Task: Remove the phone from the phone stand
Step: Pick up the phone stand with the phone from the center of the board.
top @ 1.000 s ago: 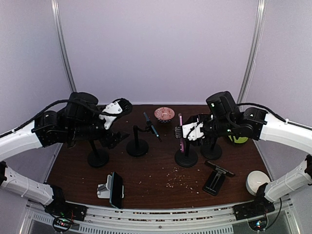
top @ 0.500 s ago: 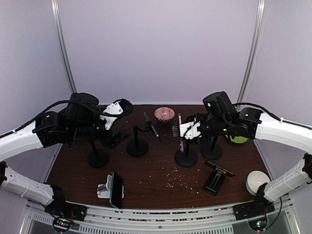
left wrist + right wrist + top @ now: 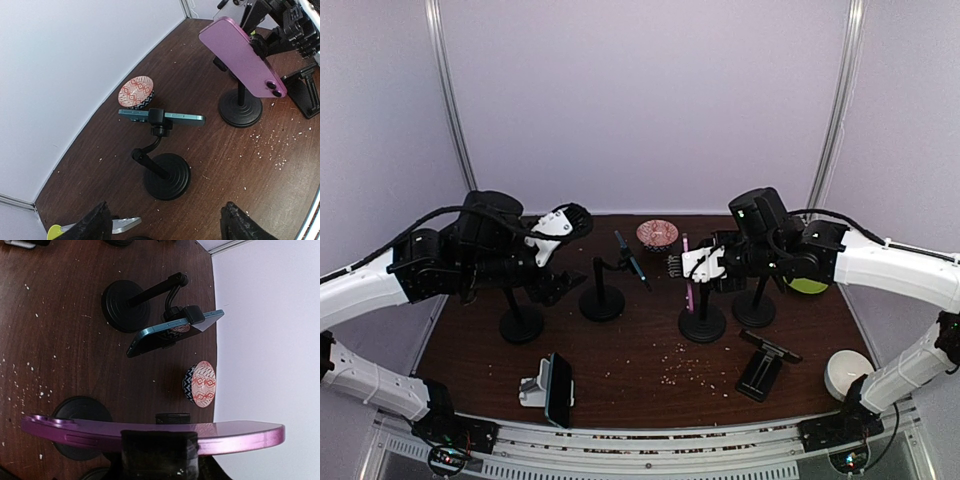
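At the centre of the top view the pink phone [image 3: 689, 288] sits clamped in its phone stand [image 3: 702, 324], with the right gripper [image 3: 682, 264] around it — grasping or not, I cannot tell. At mid-left, the left gripper [image 3: 165, 220] hangs released — nothing between its fingers.

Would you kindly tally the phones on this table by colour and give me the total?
pink phone: 1
teal phone: 1
black phone: 1
silver phone: 1
Total: at least 4
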Robot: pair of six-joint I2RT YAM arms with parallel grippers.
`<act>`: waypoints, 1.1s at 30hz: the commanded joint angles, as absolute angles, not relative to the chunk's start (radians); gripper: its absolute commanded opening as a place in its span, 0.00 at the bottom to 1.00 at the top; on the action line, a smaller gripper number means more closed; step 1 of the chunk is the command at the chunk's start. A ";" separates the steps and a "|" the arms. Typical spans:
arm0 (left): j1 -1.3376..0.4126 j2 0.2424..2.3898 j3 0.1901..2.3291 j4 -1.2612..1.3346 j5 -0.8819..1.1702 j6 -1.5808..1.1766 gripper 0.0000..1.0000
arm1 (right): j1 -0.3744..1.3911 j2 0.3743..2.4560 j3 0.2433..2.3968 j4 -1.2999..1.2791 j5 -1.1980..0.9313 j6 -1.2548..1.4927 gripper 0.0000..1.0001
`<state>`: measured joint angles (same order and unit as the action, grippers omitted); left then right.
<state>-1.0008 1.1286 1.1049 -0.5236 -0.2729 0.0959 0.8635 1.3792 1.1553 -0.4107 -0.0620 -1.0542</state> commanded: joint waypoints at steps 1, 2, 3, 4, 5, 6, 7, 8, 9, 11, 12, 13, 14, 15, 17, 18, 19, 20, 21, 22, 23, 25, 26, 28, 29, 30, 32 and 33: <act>-1.000 1.129 1.095 -0.471 -0.276 0.095 0.76 | 0.863 1.378 1.180 -0.405 -0.056 -1.064 0.29; -1.000 1.129 1.094 -0.471 -0.275 0.095 0.76 | 0.862 1.375 1.181 -0.404 -0.057 -1.062 0.26; -1.000 1.131 1.095 -0.470 -0.276 0.095 0.76 | 0.863 1.372 1.180 -0.400 -0.057 -1.062 0.21; -1.000 1.132 1.094 -0.469 -0.275 0.095 0.76 | 0.863 1.369 1.178 -0.390 -0.054 -1.061 0.16; -1.000 1.134 1.095 -0.469 -0.276 0.096 0.76 | 0.862 1.365 1.176 -0.379 -0.052 -1.057 0.12; -1.000 1.134 1.095 -0.468 -0.276 0.097 0.76 | 0.863 1.362 1.176 -0.373 -0.051 -1.054 0.07; -1.000 1.133 1.093 -0.467 -0.275 0.098 0.76 | 0.863 1.359 1.176 -0.368 -0.054 -1.049 0.04; -1.000 1.133 1.092 -0.464 -0.276 0.098 0.76 | 0.864 1.356 1.176 -0.366 -0.058 -1.045 0.02; -1.000 1.131 1.091 -0.460 -0.276 0.098 0.76 | 0.862 1.351 1.175 -0.364 -0.065 -1.041 0.01; -1.000 1.131 1.091 -0.455 -0.275 0.097 0.76 | 0.863 1.341 1.175 -0.359 -0.073 -1.030 0.00; -1.000 1.133 1.091 -0.453 -0.277 0.095 0.76 | 0.863 1.336 1.175 -0.350 -0.074 -1.014 0.00; -1.000 1.134 1.093 -0.450 -0.279 0.094 0.76 | 0.863 1.332 1.173 -0.333 -0.070 -1.001 0.00; -1.000 1.136 1.094 -0.448 -0.282 0.091 0.76 | 0.862 1.323 1.167 -0.307 -0.056 -0.966 0.00; -1.000 1.136 1.098 -0.447 -0.287 0.087 0.76 | 0.863 1.316 1.157 -0.273 -0.046 -0.943 0.00; -1.000 1.136 1.102 -0.442 -0.296 0.076 0.76 | 0.862 1.297 1.138 -0.217 -0.019 -0.880 0.00; -1.000 1.134 1.104 -0.436 -0.300 0.071 0.76 | 0.862 1.287 1.125 -0.191 -0.012 -0.859 0.00; -0.999 1.131 1.103 -0.427 -0.304 0.063 0.76 | 0.863 1.275 1.113 -0.168 -0.006 -0.841 0.00; -1.000 1.128 1.100 -0.411 -0.307 0.055 0.77 | 0.864 1.264 1.100 -0.143 -0.001 -0.826 0.00; -1.000 1.124 1.095 -0.393 -0.309 0.049 0.77 | 0.864 1.254 1.091 -0.126 -0.002 -0.819 0.00; -1.000 1.122 1.090 -0.373 -0.309 0.046 0.78 | 0.864 1.245 1.085 -0.114 -0.001 -0.781 0.00; -1.000 1.120 1.087 -0.354 -0.309 0.041 0.79 | 0.864 1.238 1.081 -0.108 -0.002 -0.763 0.00; -1.000 1.122 1.081 -0.307 -0.313 0.031 0.82 | 0.864 1.226 1.081 -0.115 -0.005 -0.741 0.00; -1.000 1.123 1.076 -0.280 -0.312 0.028 0.84 | 0.863 1.221 1.084 -0.121 -0.004 -0.730 0.00; -1.001 1.129 1.071 -0.236 -0.305 0.025 0.90 | 0.863 1.216 1.098 -0.155 -0.010 -0.710 0.00; -1.000 1.136 1.071 -0.215 -0.295 0.026 0.94 | 0.864 1.214 1.108 -0.177 -0.020 -0.695 0.00; -1.000 1.141 1.072 -0.198 -0.284 0.027 0.97 | 0.864 1.213 1.120 -0.202 -0.027 -0.678 0.00; -1.000 1.157 1.079 -0.163 -0.281 0.023 0.98 | 0.863 1.213 1.150 -0.249 -0.039 -0.632 0.00; -1.000 1.164 1.081 -0.144 -0.278 0.019 0.98 | 0.863 1.212 1.159 -0.265 -0.040 -0.608 0.00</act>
